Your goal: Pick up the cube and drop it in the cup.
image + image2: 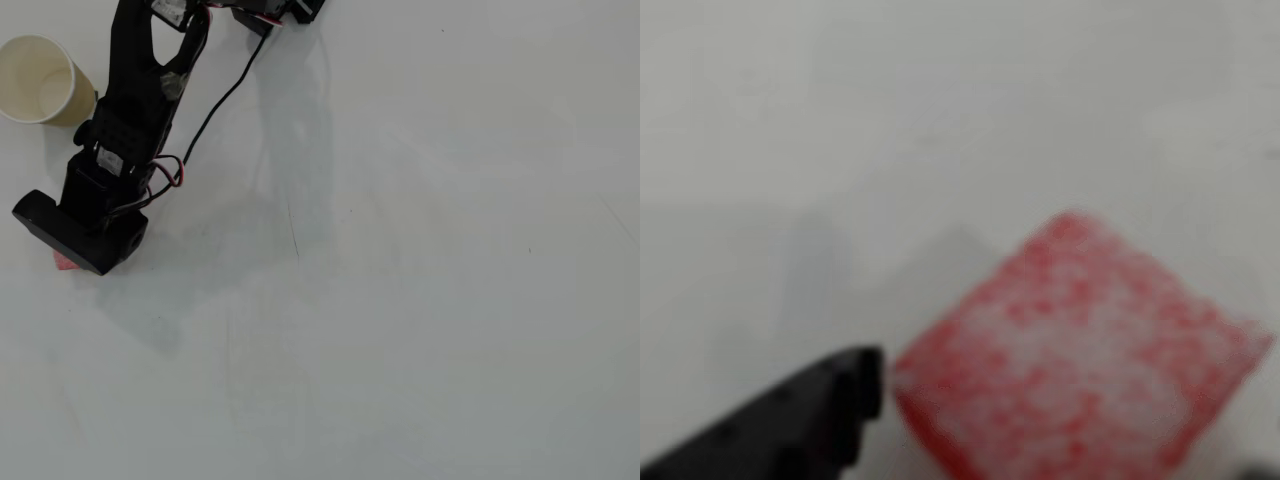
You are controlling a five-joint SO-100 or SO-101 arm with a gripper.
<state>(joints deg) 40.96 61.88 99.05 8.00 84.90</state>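
The red cube (1080,350), its top speckled white, fills the lower right of the wrist view, blurred and lying on the white table. One black fingertip (845,400) sits just left of it with a thin gap between. A dark sliver at the bottom right corner may be the other finger. My gripper (1065,430) straddles the cube and looks open. In the overhead view only a pink-red edge of the cube (62,262) peeks out under the black wrist block of the gripper (72,252). The cream cup (38,80) stands upright at the upper left, apart from the arm's side.
The black arm (140,90) reaches down from the top left, with a cable (215,110) trailing beside it. The white table (420,280) stretches to the right and below.
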